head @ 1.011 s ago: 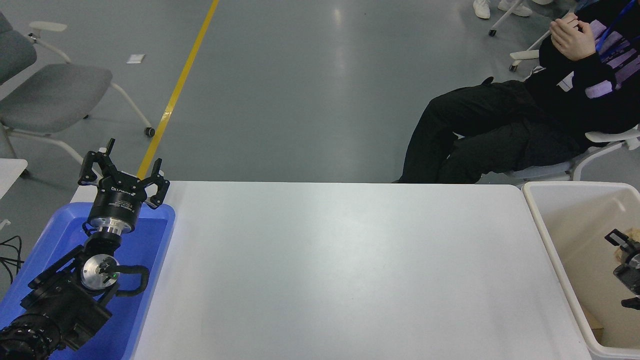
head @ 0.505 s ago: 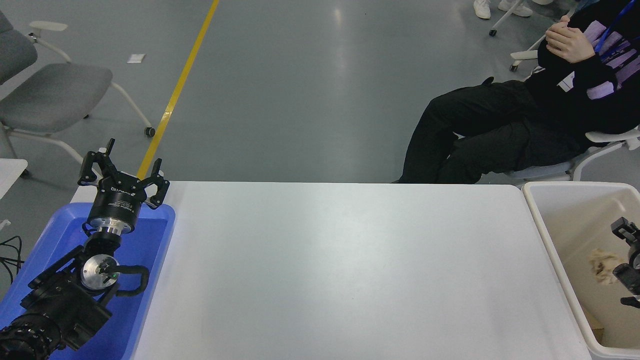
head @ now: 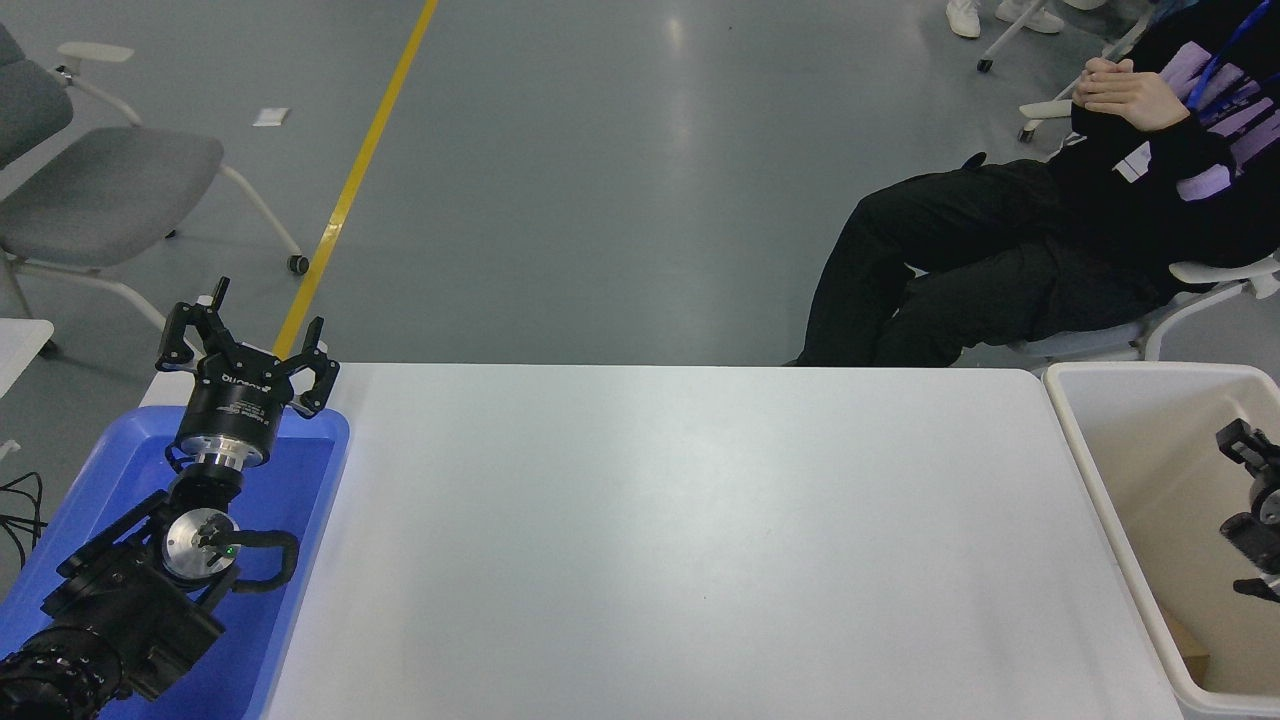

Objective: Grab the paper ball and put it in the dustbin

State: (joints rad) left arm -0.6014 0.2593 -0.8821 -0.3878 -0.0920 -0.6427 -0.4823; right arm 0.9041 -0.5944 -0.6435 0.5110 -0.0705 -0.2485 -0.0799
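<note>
The right end effector (head: pixel 1252 478) shows only in part at the picture's right edge, over the open dustbin (head: pixel 1100 470); black pieces of it are cut off by the frame, so whether its fingers are spread or closed cannot be told, and nothing can be seen held in it. The dustbin, cream-white with a thick rounded rim and a beige inside, sits against the right end of the white bench (head: pixel 680 540). The paper ball cannot be made out anywhere in view; the visible part of the bin's floor shows only a small tan patch near the lower wall, too unclear to name. The left end effector (head: pixel 245 335) is parked at the lower left, its fingers spread wide and holding nothing, raised above the far end of the blue tray (head: pixel 300 520), with its arm lying along the tray. Beyond the bench's far right corner a person (head: pixel 1050 230) in dark clothes sits on a chair, hands clasped near the chest. A grey chair (head: pixel 100 190) stands on the floor at the upper left, near a yellow floor line (head: pixel 355 180).
</note>
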